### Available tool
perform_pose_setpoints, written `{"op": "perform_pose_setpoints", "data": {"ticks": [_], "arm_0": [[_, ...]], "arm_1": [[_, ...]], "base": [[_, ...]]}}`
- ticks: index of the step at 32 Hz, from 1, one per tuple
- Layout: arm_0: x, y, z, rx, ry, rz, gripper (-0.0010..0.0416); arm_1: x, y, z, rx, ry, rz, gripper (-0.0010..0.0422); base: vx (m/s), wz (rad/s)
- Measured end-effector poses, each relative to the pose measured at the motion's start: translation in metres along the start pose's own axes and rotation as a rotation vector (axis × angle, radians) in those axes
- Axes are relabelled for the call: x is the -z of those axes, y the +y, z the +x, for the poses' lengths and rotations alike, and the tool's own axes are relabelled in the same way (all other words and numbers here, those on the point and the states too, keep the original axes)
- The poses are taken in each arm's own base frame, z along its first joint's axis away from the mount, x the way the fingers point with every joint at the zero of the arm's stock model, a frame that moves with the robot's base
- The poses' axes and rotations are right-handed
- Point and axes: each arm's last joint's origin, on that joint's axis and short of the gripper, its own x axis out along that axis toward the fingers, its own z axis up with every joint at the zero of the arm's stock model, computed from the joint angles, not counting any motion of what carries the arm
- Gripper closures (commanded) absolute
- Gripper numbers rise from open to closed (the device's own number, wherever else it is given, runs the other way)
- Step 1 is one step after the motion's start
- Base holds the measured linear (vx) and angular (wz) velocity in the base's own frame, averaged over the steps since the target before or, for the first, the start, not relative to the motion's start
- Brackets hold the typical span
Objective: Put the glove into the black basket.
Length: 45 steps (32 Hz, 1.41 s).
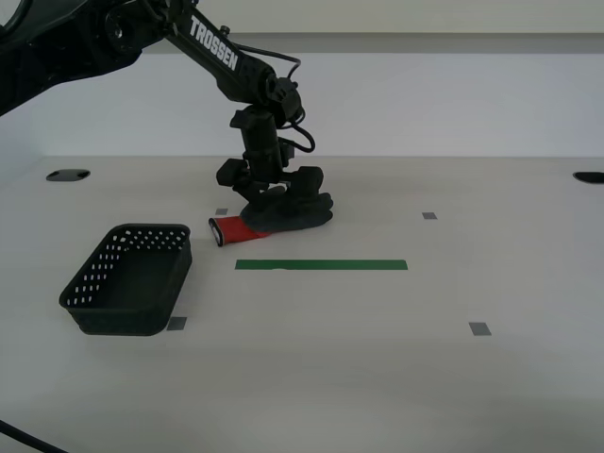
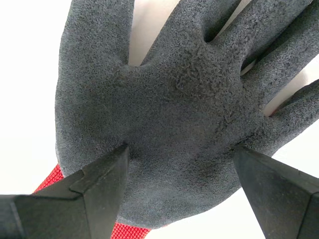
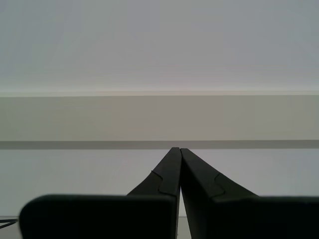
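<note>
Pale table (image 1: 396, 377), white wall behind. Glove (image 1: 288, 215) flat, cuff toward black basket (image 1: 129, 278) at exterior view's left. My second gripper (image 2: 182, 154) spread wide astride palm, nothing pinched. My first gripper (image 3: 179, 152) closed, empty, aimed at wall.

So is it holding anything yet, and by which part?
Not yet: my second gripper is open astride the glove's palm; my first gripper is shut, empty.

A robot test lab, by all signs: a bare pale desk (image 1: 377, 377) with a green tape strip (image 1: 321, 265) and small grey tape squares (image 1: 480, 329) marking spots, cable holes (image 1: 68, 175) at its far corners, plain white walls behind.
</note>
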Motion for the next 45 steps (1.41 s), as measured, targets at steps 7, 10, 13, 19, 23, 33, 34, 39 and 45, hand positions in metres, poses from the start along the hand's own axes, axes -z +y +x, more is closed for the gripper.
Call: {"op": "perform_pose_setpoints", "data": {"ticks": [7,10,13,19,23,33,34,39,45], "arm_0": [[0.0,0.0,0.0,-0.001,0.0,0.0,0.0405],[0.0,0.0,0.0,0.0,0.0,0.0,0.0405],[0.0,0.0,0.0,0.0,0.0,0.0,0.0405],[0.0,0.0,0.0,0.0,0.0,0.0,0.0405],[0.0,0.0,0.0,0.0,-0.001,0.0,0.0405],[0.0,0.0,0.0,0.0,0.0,0.0,0.0405],[0.0,0.0,0.0,0.0,0.001,0.0,0.0405],[0.001,0.0,0.0,-0.001,0.006,0.0,0.0405],[0.001,0.0,0.0,-0.001,0.015,0.0,0.0405]], "arm_1": [[0.011,0.001,0.009,-0.01,0.045,-0.023,0.0213],[0.013,0.001,0.011,-0.013,0.059,-0.031,0.0299],[0.013,0.001,0.011,-0.011,0.059,-0.011,0.042],[0.011,0.001,0.007,0.016,0.061,0.006,0.0414],[0.005,0.0,-0.005,0.018,0.081,0.109,0.0414],[0.009,-0.002,-0.032,0.025,0.212,0.236,0.0414],[0.007,-0.003,-0.043,0.036,0.198,0.238,0.0414],[-0.008,-0.007,-0.096,0.06,0.106,0.261,0.0414],[-0.011,-0.01,-0.144,0.064,0.078,0.276,0.0414]], "base": [[0.0,0.0],[0.0,0.0],[0.0,0.0],[0.0,0.0],[0.0,0.0],[0.0,0.0],[0.0,0.0],[0.0,0.0],[0.0,0.0]]}}
